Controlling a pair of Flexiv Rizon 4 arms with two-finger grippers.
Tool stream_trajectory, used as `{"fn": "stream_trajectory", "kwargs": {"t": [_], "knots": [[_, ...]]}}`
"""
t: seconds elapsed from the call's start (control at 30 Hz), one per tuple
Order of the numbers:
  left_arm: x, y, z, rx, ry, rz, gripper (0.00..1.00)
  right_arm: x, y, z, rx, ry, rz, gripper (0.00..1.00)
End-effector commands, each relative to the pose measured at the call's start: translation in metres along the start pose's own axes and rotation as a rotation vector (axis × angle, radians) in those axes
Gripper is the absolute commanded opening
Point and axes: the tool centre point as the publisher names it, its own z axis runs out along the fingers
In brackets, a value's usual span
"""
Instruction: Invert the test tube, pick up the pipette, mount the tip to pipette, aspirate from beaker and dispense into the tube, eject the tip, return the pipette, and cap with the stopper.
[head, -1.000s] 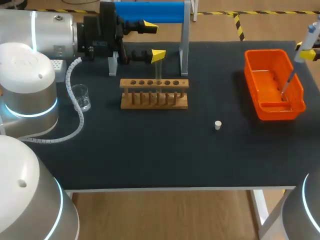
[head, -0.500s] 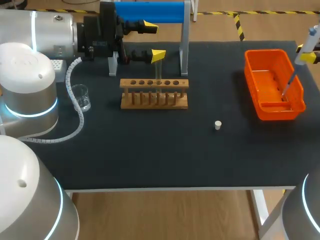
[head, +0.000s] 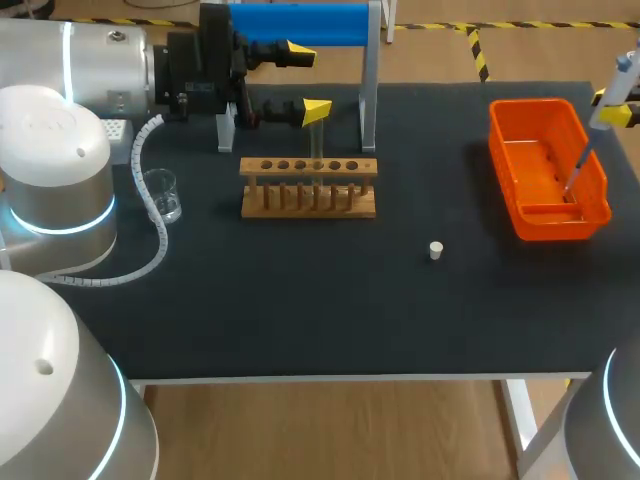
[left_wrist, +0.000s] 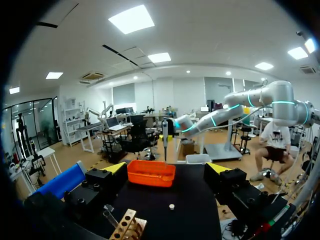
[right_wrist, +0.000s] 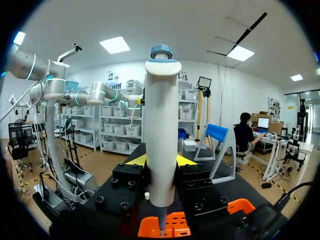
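Black worktop (head: 300, 320), orange bin (head: 535, 160) at 2 o'clock. Right gripper (right_wrist: 160, 161) clenched on pipette (right_wrist: 161, 125), tip down over the bin, likely for ejecting. Left gripper (head: 308, 80) released, fingers wide, at 12 o'clock of rack (head: 308, 190) near test tube (head: 316, 145). Stopper (head: 436, 250) lies loose for capping.

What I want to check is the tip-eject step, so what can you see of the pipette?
The pipette has a white, plastic-looking body with a blue cap on top, narrowing below to a thin clear tip. It hangs nearly upright at the table's right side, cap up, clamped from two sides by the right gripper. The tip points down into the orange tray; whether it touches the tray's floor cannot be told.
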Motion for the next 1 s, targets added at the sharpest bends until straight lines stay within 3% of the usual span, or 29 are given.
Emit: {"fn": "stream_trajectory", "kwargs": {"t": [0.03,0.7,0.87,1.0], "knots": [[0.001,0.001,-0.001,0.002,0.000,0.001,1.00,0.001,0.001,0.000,0.003,-0.002,-0.001,0.00],[0.001,0.001,-0.001,0.002,0.000,0.001,1.00,0.001,0.001,0.000,0.003,-0.002,-0.001,0.00],[-0.008,-0.013,0.043,-0.048,-0.017,-0.029,1.00,0.001,0.001,0.000,0.003,-0.002,-0.001,0.00],[-0.005,-0.032,0.090,-0.038,-0.013,-0.028,1.00,0.001,0.001,0.000,0.003,-0.002,-0.001,0.00]]}}
